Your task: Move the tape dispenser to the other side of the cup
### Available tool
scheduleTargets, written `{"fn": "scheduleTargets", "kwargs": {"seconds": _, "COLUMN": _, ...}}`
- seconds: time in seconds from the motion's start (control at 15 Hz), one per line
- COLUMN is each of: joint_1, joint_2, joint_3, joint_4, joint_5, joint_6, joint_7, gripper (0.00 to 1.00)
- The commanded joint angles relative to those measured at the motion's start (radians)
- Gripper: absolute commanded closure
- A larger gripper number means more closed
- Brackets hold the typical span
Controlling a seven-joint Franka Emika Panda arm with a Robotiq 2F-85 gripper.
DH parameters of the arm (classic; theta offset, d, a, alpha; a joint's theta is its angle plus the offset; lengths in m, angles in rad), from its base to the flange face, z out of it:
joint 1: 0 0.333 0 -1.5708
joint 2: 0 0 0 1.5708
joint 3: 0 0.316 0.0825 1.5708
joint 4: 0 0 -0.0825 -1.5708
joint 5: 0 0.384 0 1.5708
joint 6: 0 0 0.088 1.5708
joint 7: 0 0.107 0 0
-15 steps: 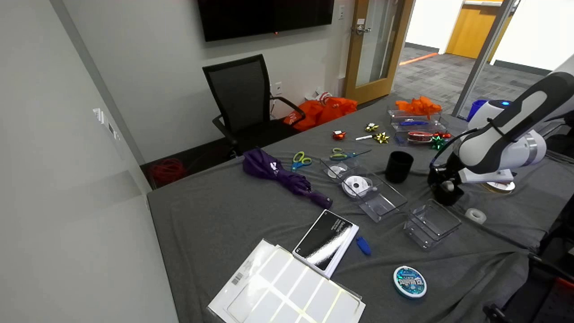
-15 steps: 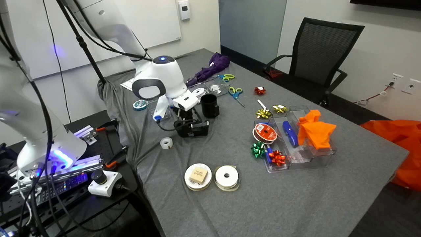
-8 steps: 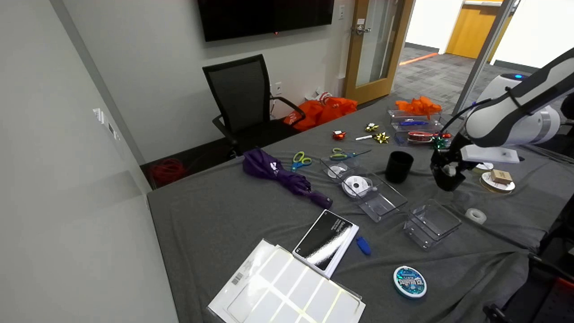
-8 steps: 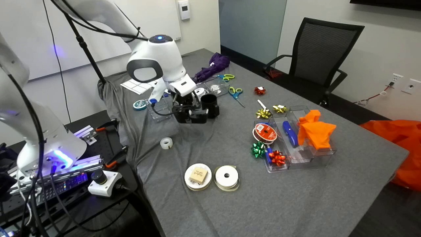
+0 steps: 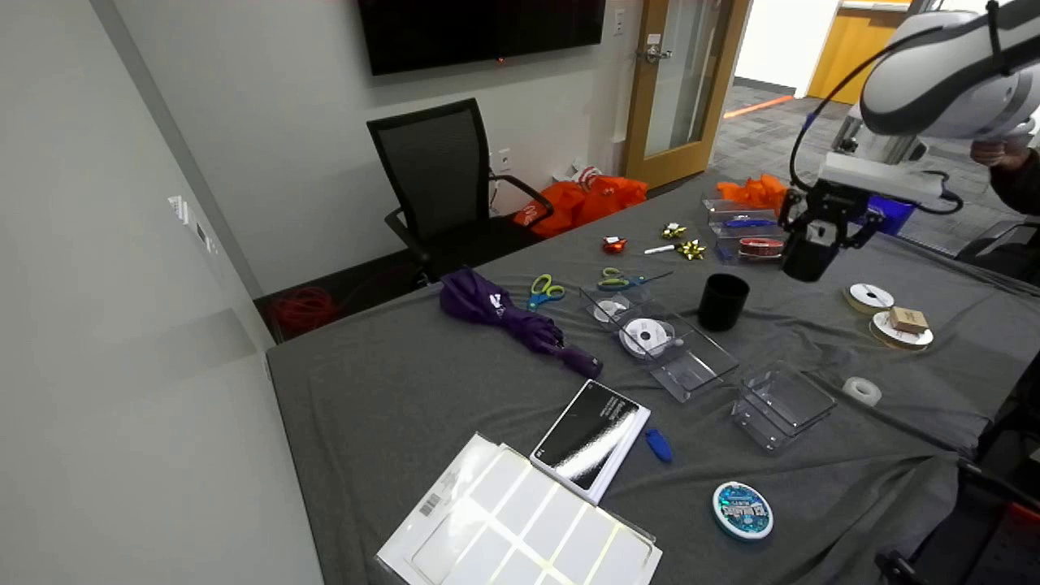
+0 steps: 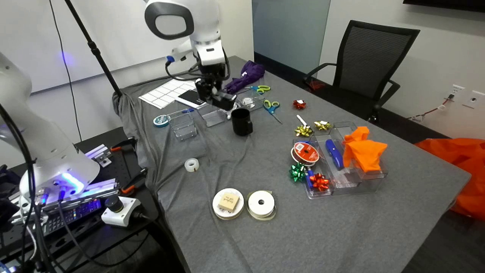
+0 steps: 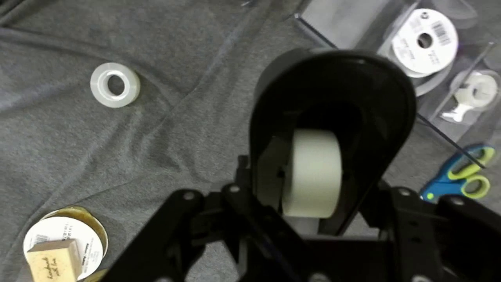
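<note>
Your gripper (image 5: 824, 231) is clamped on the tape dispenser (image 7: 332, 117), its jaws on either side of it, and the dispenser hangs in the air above the gray table (image 6: 341, 235). The dispenser's whitish roll (image 7: 313, 174) shows in your wrist view. The cup (image 6: 241, 123) stands upright on the table, lower than the dispenser, near it but apart. Toward the edge beside the robot base (image 6: 49, 163) you find a loose tape roll (image 6: 188, 165) and two ribbon spools (image 6: 265, 208). Near the edge facing the chair (image 6: 373, 57) lies the purple umbrella (image 6: 246, 77), and toward the corner nearest the orange bag (image 6: 462, 197) sits a clear organizer (image 6: 345, 184).
</note>
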Motion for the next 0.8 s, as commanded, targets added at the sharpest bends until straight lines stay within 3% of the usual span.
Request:
{"fn": "scheduleTargets", "kwargs": {"seconds": 0.0, "joint_1": -0.007, "joint_2": 0.081, "joint_3": 0.0, "joint_4": 0.224, "joint_5": 0.08, "joint_6": -0.147, "joint_7": 0.159, "gripper": 0.62}}
{"fn": "scheduleTargets", "kwargs": {"seconds": 0.33, "joint_1": -0.018, "joint_2": 0.28, "joint_3": -0.009, "joint_4": 0.497, "joint_5": 0.149, "joint_6": -0.192, "joint_7": 0.397, "gripper": 0.62}}
{"fn": "scheduleTargets", "kwargs": {"seconds": 0.73, "joint_1": -0.029, "joint_2": 0.556, "joint_3": 0.005, "joint_4": 0.819, "joint_5": 0.132, "joint_6": -0.258, "joint_7": 0.59, "gripper": 0.62}}
